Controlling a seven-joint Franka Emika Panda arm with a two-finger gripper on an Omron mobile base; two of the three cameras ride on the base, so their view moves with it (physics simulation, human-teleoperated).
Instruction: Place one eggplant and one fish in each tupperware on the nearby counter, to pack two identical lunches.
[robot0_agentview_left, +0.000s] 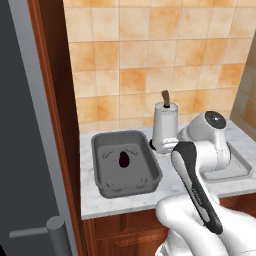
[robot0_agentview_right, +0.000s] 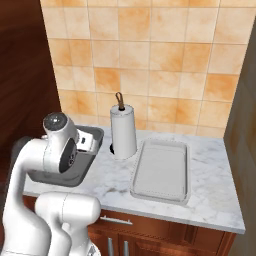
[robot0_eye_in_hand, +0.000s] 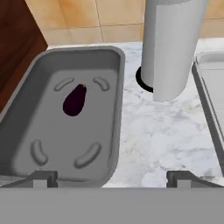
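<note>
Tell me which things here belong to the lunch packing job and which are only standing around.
Belong to the job:
- eggplant, lying in the dark grey container
- dark grey container
- pale container, nothing visible in it

Only standing around:
- paper-towel roll, upright between the two containers
- marble counter

You have a white marble counter (robot0_agentview_right: 210, 200) with grey veining, running along the tan tiled wall above brown wooden cabinet fronts. Three things stand directly on it. At your left end sits the deep dark grey tupperware (robot0_agentview_left: 150, 175), hard by the dark wooden side panel. Just beside it, toward the wall, stands the upright white paper-towel roll (robot0_agentview_right: 123, 131) on its dark round base, between the two containers. To the right of the roll lies the shallow pale grey-white tupperware (robot0_agentview_right: 162, 194), its long side running from the wall to the counter's front edge. Bare marble shows between the two containers
</note>
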